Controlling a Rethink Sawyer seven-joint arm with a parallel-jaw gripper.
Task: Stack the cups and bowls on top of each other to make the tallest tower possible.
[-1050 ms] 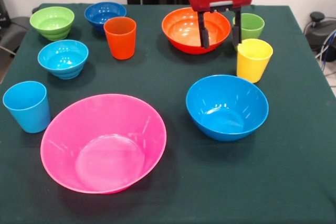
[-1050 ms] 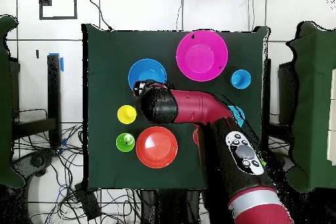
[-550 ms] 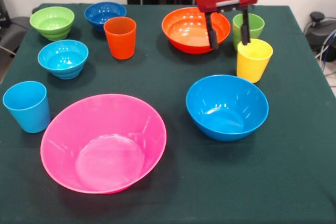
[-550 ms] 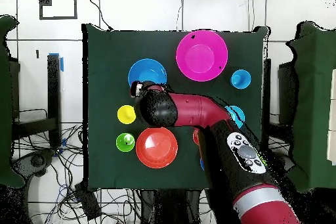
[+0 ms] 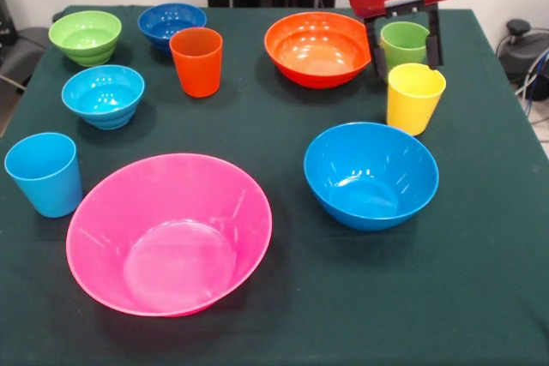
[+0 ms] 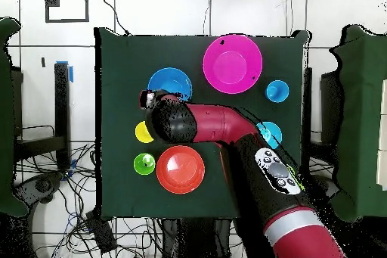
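My gripper hangs open at the back right, and its two fingers frame the green cup with nothing held. Just in front stands the yellow cup. In the overhead view the arm's head sits between the yellow cup and the large blue bowl. The orange bowl, the blue bowl and the pink bowl stand apart. The orange cup and the light blue cup stand on the left. No tower shows.
Three small ridged bowls sit at the far left: green, dark blue and light blue. The arm partly covers the light blue bowl in the overhead view. A dark green cloth covers the table.
In the front view my gripper has moved right and a little up, from the orange bowl's rim to the green cup. It stays open, and no cup or bowl has moved.
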